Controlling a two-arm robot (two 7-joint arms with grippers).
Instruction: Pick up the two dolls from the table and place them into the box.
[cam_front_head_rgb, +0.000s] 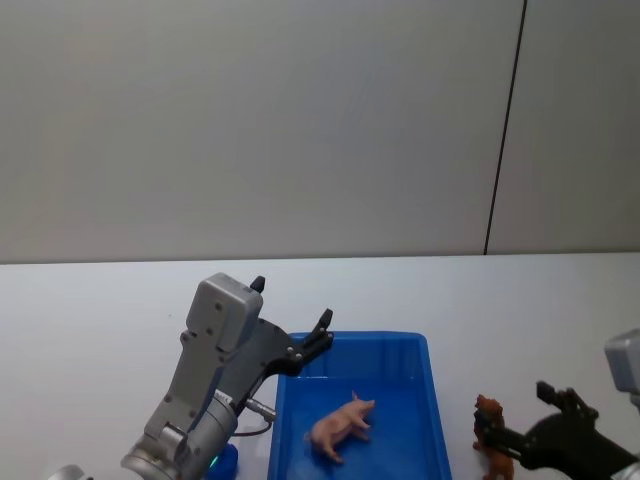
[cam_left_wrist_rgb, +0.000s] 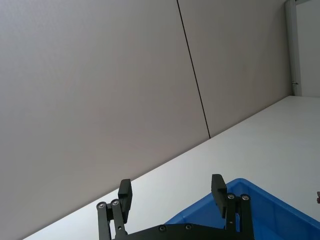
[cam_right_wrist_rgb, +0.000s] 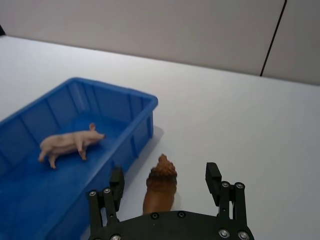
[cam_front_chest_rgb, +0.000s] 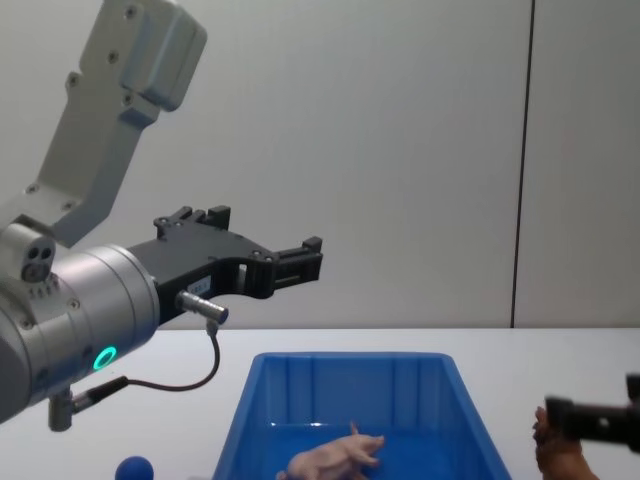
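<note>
On your right gripper (cam_right_wrist_rgb: 165, 175) the fingers are apart, the reddish-brown doll (cam_right_wrist_rgb: 161, 189) upright between them on the surface (cam_right_wrist_rgb: 230, 115), set for closing; pink doll (cam_right_wrist_rgb: 70, 143) lies in the box (cam_right_wrist_rgb: 144, 104); left gripper (cam_left_wrist_rgb: 171, 186) hangs above it, fingers apart, empty.

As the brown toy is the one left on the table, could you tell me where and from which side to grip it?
Grip the brown toy across its flanks, behind the shaggy head, coming from its rear. It stands upright on the table, head away from the right gripper, whose open fingers flank its narrow body. Mind the box wall close beside it.
</note>
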